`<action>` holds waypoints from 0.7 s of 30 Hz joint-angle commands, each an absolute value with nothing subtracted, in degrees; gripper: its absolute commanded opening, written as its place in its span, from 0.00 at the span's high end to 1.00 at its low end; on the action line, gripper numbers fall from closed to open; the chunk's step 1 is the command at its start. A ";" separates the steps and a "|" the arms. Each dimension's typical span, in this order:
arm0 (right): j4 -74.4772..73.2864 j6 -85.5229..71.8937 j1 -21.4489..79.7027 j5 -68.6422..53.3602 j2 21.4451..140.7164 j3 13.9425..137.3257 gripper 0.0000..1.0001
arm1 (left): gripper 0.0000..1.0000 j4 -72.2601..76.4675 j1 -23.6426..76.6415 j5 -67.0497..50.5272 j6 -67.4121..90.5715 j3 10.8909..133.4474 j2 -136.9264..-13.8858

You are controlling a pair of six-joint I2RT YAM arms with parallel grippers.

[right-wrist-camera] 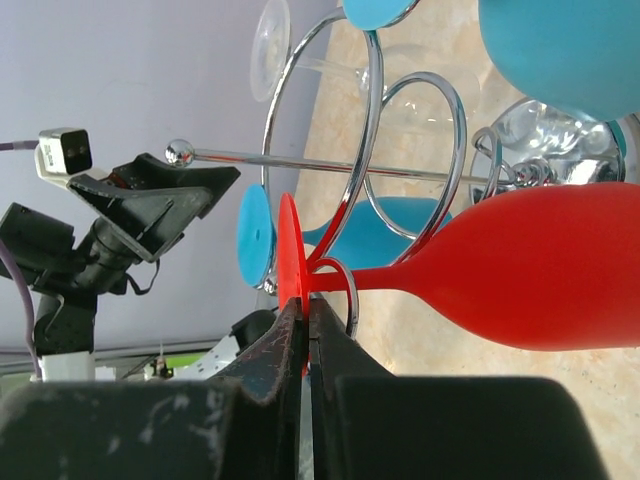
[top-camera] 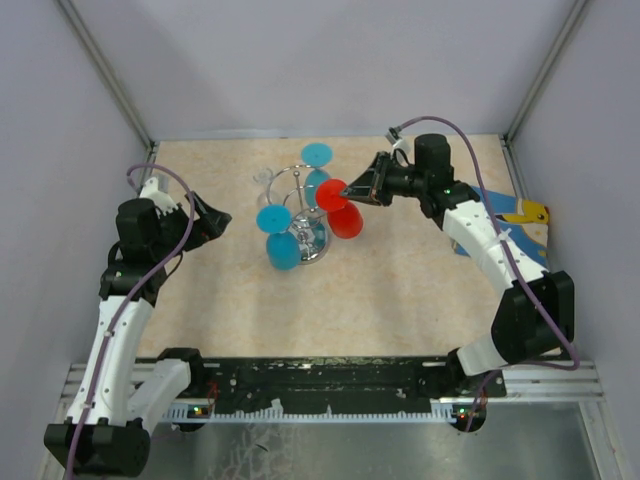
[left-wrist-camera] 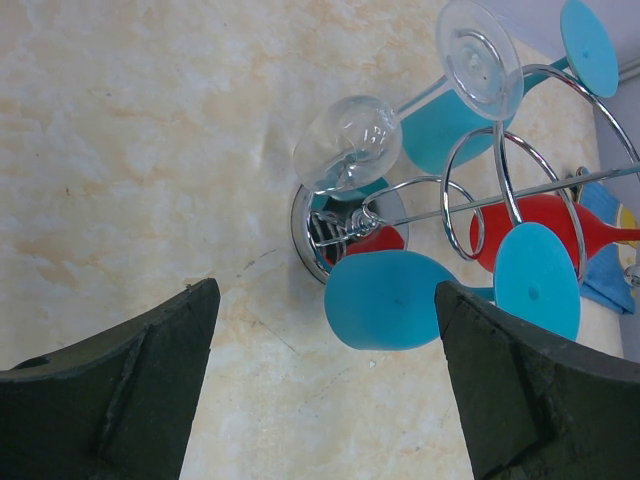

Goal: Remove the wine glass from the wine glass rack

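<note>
Top view: the rack (top-camera: 297, 205) stands mid-counter (top-camera: 400, 290), well apart from both arm bases. The red wine glass (top-camera: 340, 210) hangs on the side of it facing the right arm. The right gripper (top-camera: 350, 189) is at the glass's foot, while the left gripper (top-camera: 213, 222) hovers just beside the rack, touching nothing. Blue glasses (top-camera: 273, 218) and a clear glass (top-camera: 265, 180) hang close around the red one, so a sideways pull risks knocking them. Left wrist view: the left gripper's jaws stand wide open with nothing between them. The rack's round base (left-wrist-camera: 345, 225) is not braced by anything, so any drag on the wire could slide or tip the whole stand. A blue bowl (left-wrist-camera: 385, 298) hangs low beside the base and the clear glass sits just above it, and both look free to swing. Right wrist view: the right gripper is closed on the rim of the red foot (right-wrist-camera: 291, 255), a thin edge-on pinch. The stem (right-wrist-camera: 385, 281) sits inside a curled hook (right-wrist-camera: 345, 292). Likely trouble is that the heavy bowl turns the disc in so narrow a grip and the glass slips. Pulling before the stem clears the curl would snag it and drag the rack. The bowl may also swing into the nearest blue glass as it comes off.
</note>
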State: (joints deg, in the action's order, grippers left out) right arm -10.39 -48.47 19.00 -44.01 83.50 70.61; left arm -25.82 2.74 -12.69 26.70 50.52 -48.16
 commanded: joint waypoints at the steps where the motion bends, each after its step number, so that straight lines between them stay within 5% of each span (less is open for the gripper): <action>1: -7.35 -48.11 19.42 -46.46 82.99 72.06 1.00 | 0.06 -25.46 2.57 -12.54 25.73 51.36 -47.25; 21: -11.76 -46.33 19.42 -48.62 73.89 70.49 1.00 | 0.06 -26.57 2.63 -12.94 25.72 52.12 -46.68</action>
State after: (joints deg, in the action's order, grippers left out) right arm -12.12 -47.88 19.00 -46.26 78.63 70.48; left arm -26.04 2.74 -12.71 26.70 50.54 -47.83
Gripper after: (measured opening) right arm 0.012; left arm 0.943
